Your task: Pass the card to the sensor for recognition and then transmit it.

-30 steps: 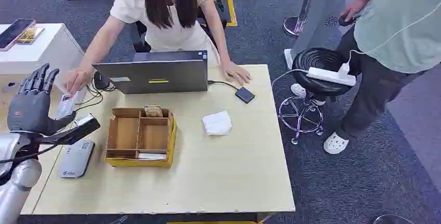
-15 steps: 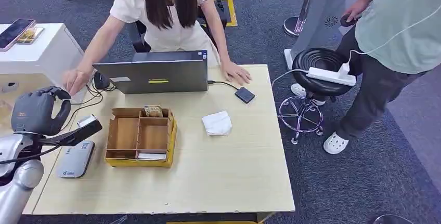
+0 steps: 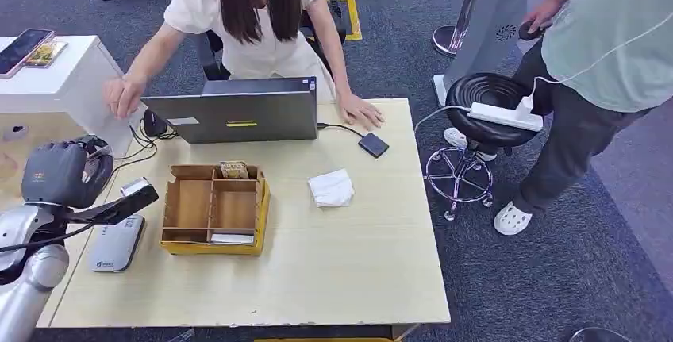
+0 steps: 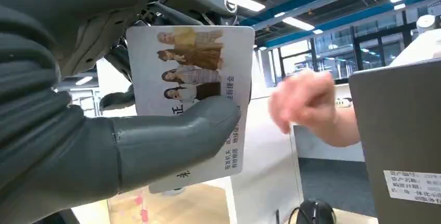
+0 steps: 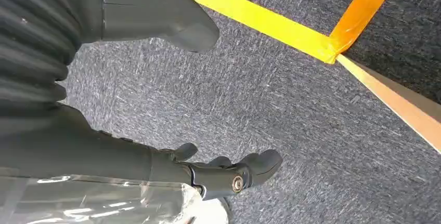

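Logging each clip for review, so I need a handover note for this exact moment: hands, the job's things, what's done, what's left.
Left hand: raised beside the table's left edge, gripping the printed card between thumb and fingers.
Right hand: hangs over carpet, holds nothing, fingers apart.
Grey card reader: lies flat on the table's left edge, below the left hand.
Done: card is in hand.
Left: bring the card to the reader for recognition, then pass it on.

White card [image 4: 190, 86] with small pictures of people and dark writing, held upright in the left hand [image 3: 63, 172], behind the grey sensor box [image 3: 116, 242] on the table.
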